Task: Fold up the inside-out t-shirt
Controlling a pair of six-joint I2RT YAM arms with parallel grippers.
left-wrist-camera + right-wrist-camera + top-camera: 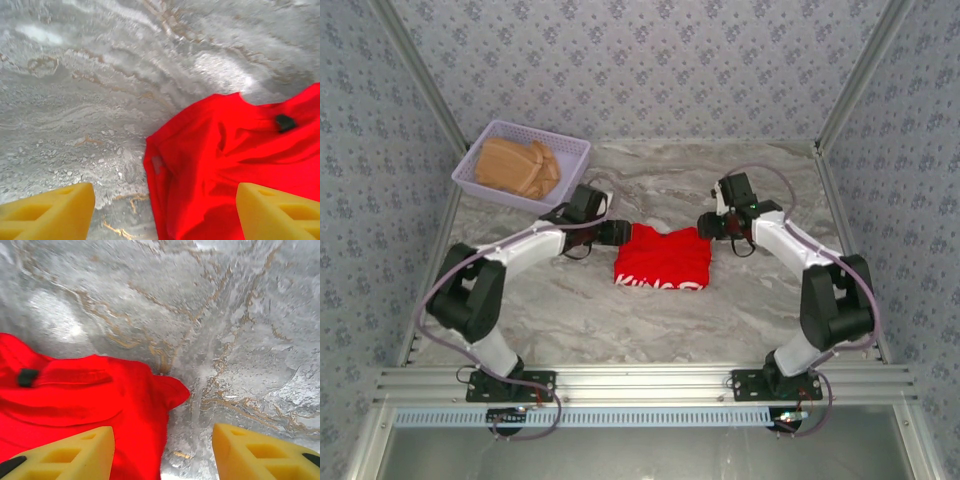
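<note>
You have the inside-out t-shirt (663,258) lying flat near the middle of the desk (570,310), folded into a compact, roughly square bright red bundle. White lettering runs along its near edge, and a small black tag (285,122) sits on the cloth by the neckline. The surface shows soft creases, and a sleeve fold pokes out toward the desk's right edge.

Your left pincer (620,233) hangs over the shirt's far left corner, its yellow fingers (55,212) spread wide with nothing gripped. Your right pincer (705,226) hangs over the far right corner, fingers (260,452) likewise apart and empty.

A lilac basket (545,133) with a tan garment (518,167) sits at the far left corner.
</note>
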